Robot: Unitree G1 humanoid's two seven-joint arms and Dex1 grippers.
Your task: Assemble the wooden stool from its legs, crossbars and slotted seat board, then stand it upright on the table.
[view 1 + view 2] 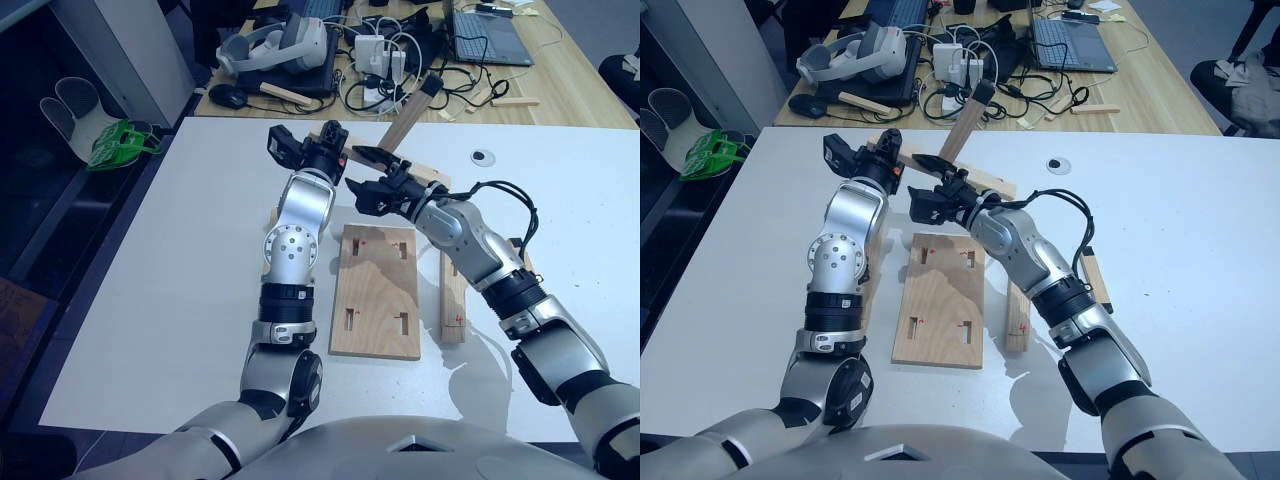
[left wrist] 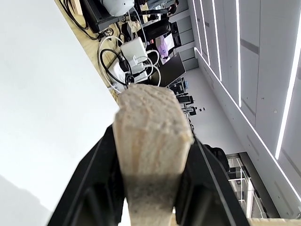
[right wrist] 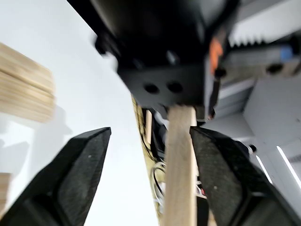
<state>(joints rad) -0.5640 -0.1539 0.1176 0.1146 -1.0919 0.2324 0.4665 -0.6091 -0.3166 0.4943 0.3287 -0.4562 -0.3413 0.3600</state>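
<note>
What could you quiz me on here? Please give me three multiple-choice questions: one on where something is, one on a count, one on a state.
1. Where does the seat board lie?
A) flat on the white table
B) on the cluttered desk behind
C) on the floor

2. How many slots does the seat board show?
A) two
B) four
C) six

3. What state is the left end effector in?
A) open and empty
B) shut on a wooden piece
C) shut on a cable

Answers:
1 A: it lies flat on the table between the two arms.
2 B: two slots show toward each end.
3 B: its fingers press both sides of the wood in the left wrist view.
</note>
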